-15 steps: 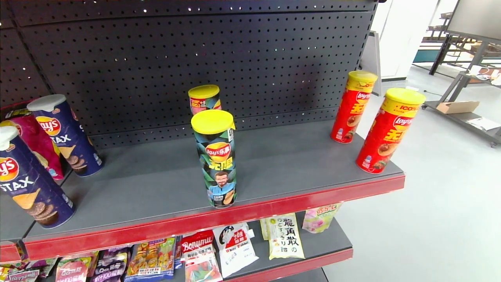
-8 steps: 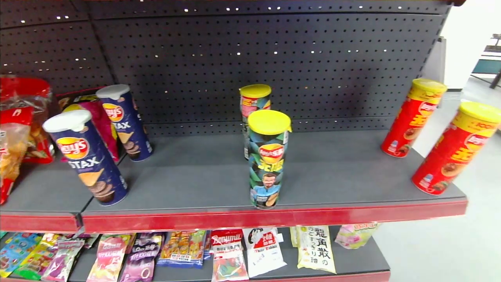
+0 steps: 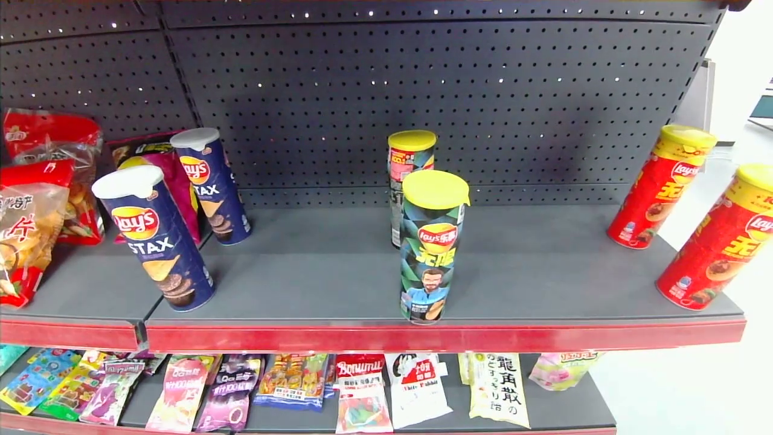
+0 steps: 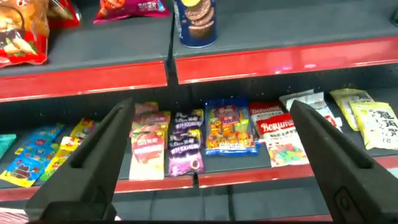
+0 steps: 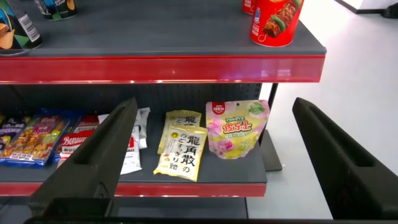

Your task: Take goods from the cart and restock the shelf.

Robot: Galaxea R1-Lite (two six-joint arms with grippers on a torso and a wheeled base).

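Standing on shelf (image 3: 314, 272), lidded chip cans (image 3: 432, 241) (contents hidden), left gripper (image 4: 211, 106) and right gripper (image 5: 214, 102) released

The grey shelf (image 3: 543, 284) with a red front lip carries standing chip cans. A dark patterned can (image 3: 432, 241) with a yellow lid stands at the front edge near the middle, with a matching can (image 3: 409, 163) just behind it. Two red cans (image 3: 658, 187) with yellow lids stand at the right end. Two blue cans (image 3: 157, 238) with white lids stand toward the left, near the chip bags (image 3: 36, 199). Snack packets (image 3: 362, 393) lie in a row on the lower shelf (image 3: 567, 399).
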